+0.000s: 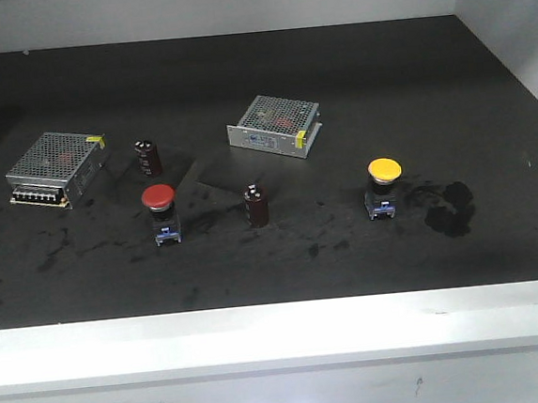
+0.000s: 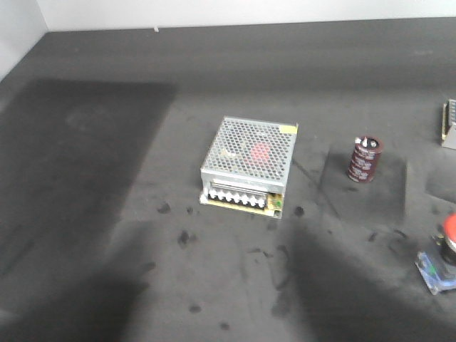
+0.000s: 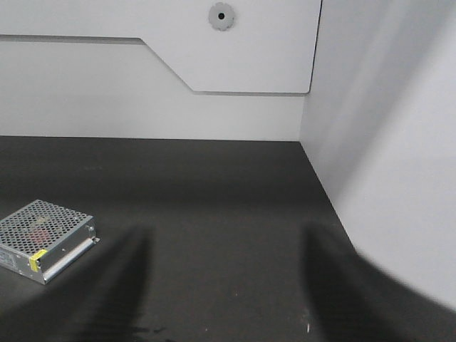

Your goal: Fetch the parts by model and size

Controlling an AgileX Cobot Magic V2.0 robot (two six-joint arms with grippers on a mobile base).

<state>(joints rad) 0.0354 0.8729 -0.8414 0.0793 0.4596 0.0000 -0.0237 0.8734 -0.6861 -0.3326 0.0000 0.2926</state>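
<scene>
The red-capped push-button switch stands on the black table left of centre; its edge also shows at the right border of the left wrist view. The yellow-capped switch stands at the right, next to a dark smear. Neither gripper shows in any view; both wrist views show only shadows on the mat, so neither gripper's state shows.
Two silver perforated power supply boxes lie on the table, one at far left and one at centre back. Two dark capacitors stand nearby. A white wall bounds the table's right side.
</scene>
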